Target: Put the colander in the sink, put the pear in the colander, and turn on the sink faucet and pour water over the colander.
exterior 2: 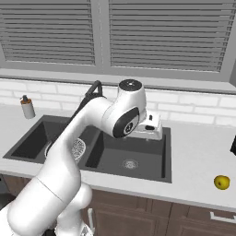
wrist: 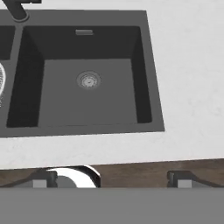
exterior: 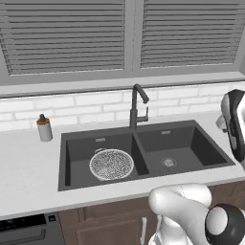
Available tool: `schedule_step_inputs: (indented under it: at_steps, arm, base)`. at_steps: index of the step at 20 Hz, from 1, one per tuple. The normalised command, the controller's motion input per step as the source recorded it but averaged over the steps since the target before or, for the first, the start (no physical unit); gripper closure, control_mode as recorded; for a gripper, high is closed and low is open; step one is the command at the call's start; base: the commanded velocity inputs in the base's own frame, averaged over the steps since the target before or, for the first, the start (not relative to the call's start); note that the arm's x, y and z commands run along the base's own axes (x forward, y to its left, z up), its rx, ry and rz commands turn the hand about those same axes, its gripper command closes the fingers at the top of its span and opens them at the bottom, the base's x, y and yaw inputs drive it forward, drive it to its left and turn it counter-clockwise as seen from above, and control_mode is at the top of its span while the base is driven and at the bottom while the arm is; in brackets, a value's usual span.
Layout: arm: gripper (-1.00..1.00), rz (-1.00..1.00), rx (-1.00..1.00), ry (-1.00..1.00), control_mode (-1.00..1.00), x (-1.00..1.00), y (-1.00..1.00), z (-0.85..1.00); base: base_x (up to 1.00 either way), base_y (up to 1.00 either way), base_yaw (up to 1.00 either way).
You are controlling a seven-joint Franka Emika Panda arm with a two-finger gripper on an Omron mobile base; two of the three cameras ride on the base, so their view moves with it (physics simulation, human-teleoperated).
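The gripper point(wrist: 109, 178) hangs wide open, holding nothing (fingertips point(wrist: 41, 179) spread apart). Beyond them lies the sink point(wrist: 151, 70); the colander point(exterior: 111, 164) rests in its left basin; the pear point(exterior 2: 221, 182) sits on the counter point(exterior 2: 198, 156), off right.

The sink point(exterior: 72, 165) has a matt dark grey finish, like stone composite, with a round shiny metal drain point(wrist: 89, 80) in the right basin. The colander point(exterior: 111, 164) looks like fine silvery metal mesh, speckled, with a thin smooth rim. The sink faucet point(exterior: 135, 109) is dark and matt. The counter point(exterior 2: 198, 152) is pale, smooth and lightly mottled, like stone. The cabinet fronts point(exterior: 105, 227) look like brown wood with visible grain. The pear point(exterior 2: 222, 182) has smooth yellow skin. The wall tiles point(exterior: 86, 107) are white and smooth.
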Motion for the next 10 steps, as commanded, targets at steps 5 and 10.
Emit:
schedule_step_inputs:
  at_steps: [5,10]
  arm:
    - [-1.00,0.01,0.09,0.00,-1.00,0.47,-0.66,0.21]
    - [-1.00,-0.27,-0.01,0.02,-1.00,0.25,-0.36,0.02]
  base:
    - [0.00,0.00,0.00]
    - [0.00,0.00,0.00]
